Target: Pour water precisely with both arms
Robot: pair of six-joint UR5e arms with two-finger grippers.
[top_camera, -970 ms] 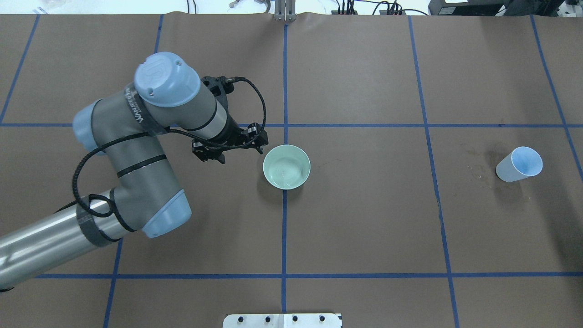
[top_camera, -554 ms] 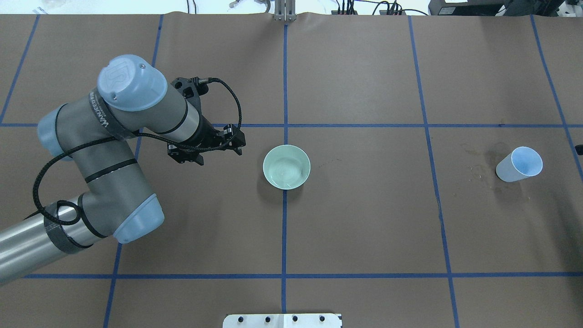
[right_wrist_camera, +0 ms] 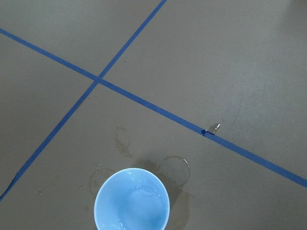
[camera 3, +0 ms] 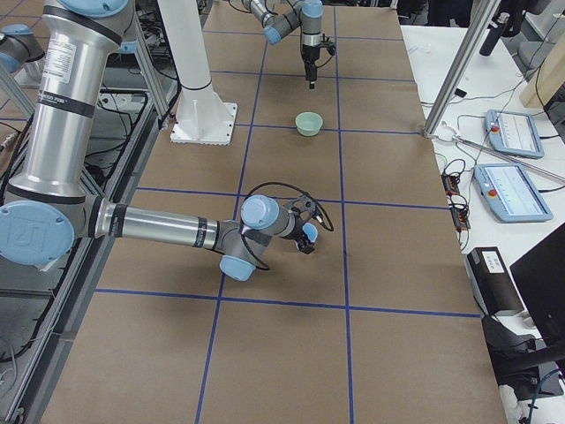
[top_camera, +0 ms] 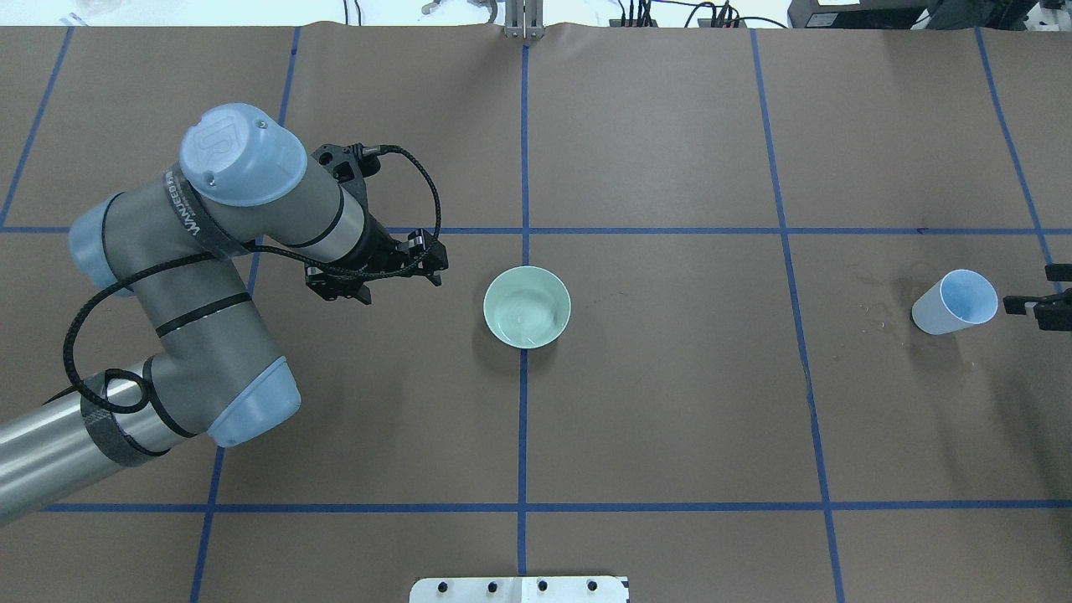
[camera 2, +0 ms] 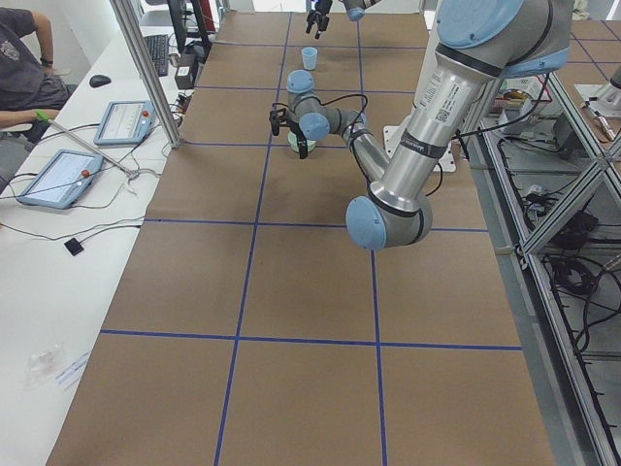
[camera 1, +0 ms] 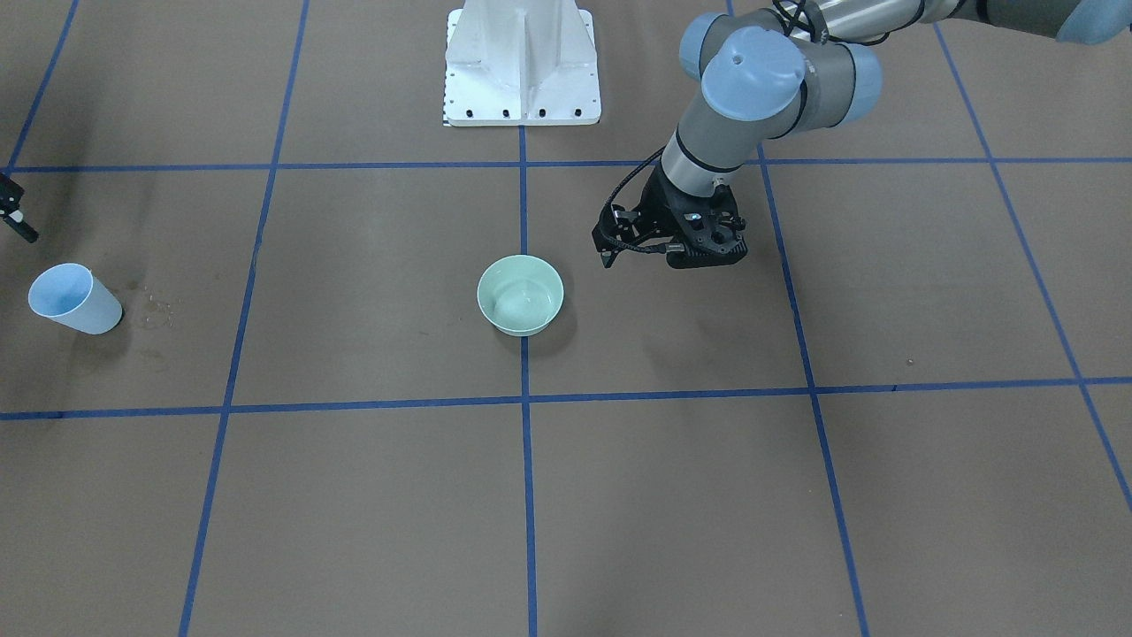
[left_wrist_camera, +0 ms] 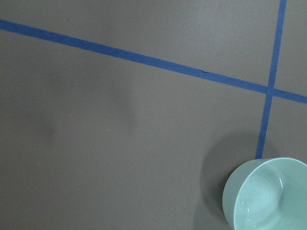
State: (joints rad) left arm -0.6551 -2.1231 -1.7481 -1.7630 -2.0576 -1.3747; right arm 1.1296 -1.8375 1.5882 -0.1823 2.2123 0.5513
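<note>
**Q:** Where is the water?

**A:** The water shows only as faint glints inside the blue cup. The cup stands on its base on the brown paper, far out on the robot's right. Pale wet rings mark the paper just beside it. The green bowl stands at the centre of the table, well apart from the cup. It also shows whitish reflections inside. Whether these are liquid or glaze cannot be told.

**Q:** How far along is the task?

**A:** No pour is under way. Neither vessel is held or lifted. By my judgement, these steps remain: grasp the cup, carry it to the bowl, steady the bowl, tip the cup.

**Q:** What is the pose of each arm?

**A:** The right gripper hovers above the table, just beside the cup and higher than its rim. No contact is visible. The arm is bent at the elbow, raised above the table. Its fingers are spread.

The left arm is bent at the elbow, with the wrist pointing down. The left gripper hovers near the bowl on the robot's left side, apart from it. Its fingers are spread and hold nothing.
</note>
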